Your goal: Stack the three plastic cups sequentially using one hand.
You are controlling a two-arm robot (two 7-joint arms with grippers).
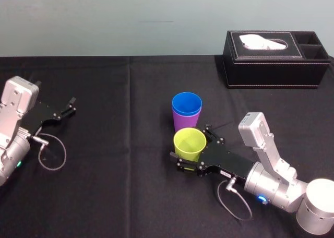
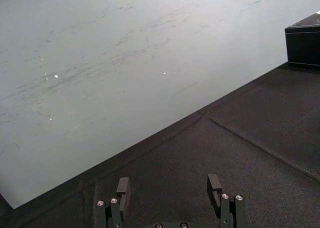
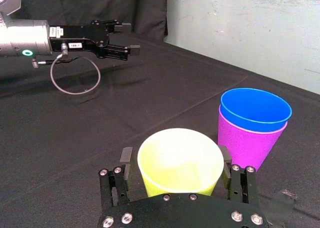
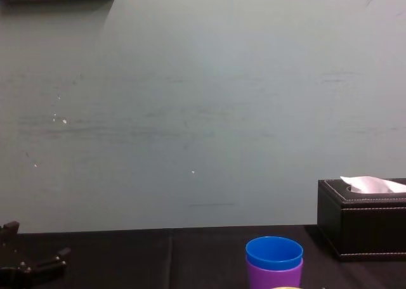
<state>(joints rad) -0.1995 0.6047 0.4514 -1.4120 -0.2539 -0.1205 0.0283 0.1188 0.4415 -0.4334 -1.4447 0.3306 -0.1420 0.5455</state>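
Note:
A blue cup (image 1: 187,103) sits nested inside a purple cup (image 1: 182,122) at mid-table; the pair also shows in the right wrist view, blue (image 3: 255,108) in purple (image 3: 245,143), and in the chest view (image 4: 274,252). Just in front of them stands the yellow-green cup (image 1: 189,143) (image 3: 180,158), upright on the black cloth. My right gripper (image 1: 191,144) (image 3: 175,160) is open, with one finger on each side of this cup. At the left of the table my left gripper (image 1: 70,106) (image 2: 169,185) rests open and holds nothing.
A black tissue box (image 1: 276,60) (image 4: 361,219) stands at the back right. A grey wall runs along the table's far edge. A cable loop (image 1: 52,154) hangs by the left arm. Bare black cloth (image 1: 120,144) lies between the two arms.

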